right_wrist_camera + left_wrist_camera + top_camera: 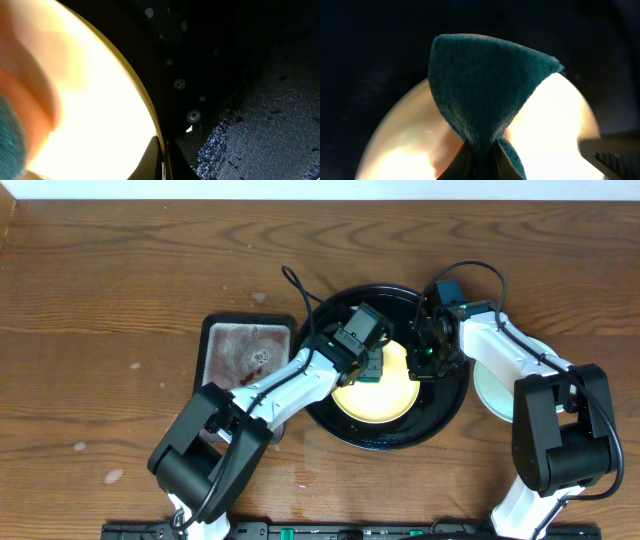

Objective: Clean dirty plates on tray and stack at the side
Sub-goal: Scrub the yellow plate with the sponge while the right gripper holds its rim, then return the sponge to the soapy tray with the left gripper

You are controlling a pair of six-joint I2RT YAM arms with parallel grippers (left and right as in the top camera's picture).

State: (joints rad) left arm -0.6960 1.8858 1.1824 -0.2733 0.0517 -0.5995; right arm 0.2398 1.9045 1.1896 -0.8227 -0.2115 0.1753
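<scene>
**Overhead view.** The black tray (450, 405) lies right of centre on the wooden table (100, 280), nearer the far edge than the near one. The yellow plate (385, 395) lies inside it, with a band of black floor showing around the plate on all sides. The left gripper (372, 363) is over the plate's far part and is closed on a dark green sponge (368, 375). The right gripper (425, 362) sits at the plate's right rim. Just outside the tray's right rim lies 1 mint plate (488, 385), partly hidden under the right arm. A grey tray (230, 340) with red smears lies just beside the black tray on its left, and the left arm crosses its near right corner. Wide bare wood runs toward the left edge and both left corners. The 2 arm bases stand at the near edge.

**Left wrist view.** The left gripper (480, 162) pinches the sponge (485, 95) with its jaws narrow, and the sponge fans out beyond the tips. The yellow plate (555, 130) lies beneath, brightly lit, and the black tray (370, 50) surrounds it.

**Right wrist view.** The right gripper (162, 160) has its jaws narrow, closed on the rim of the yellow plate (100, 125). The black tray (210, 60) beside the rim carries small droplets. A blurred edge of the sponge (10, 140) shows at the lower left
</scene>
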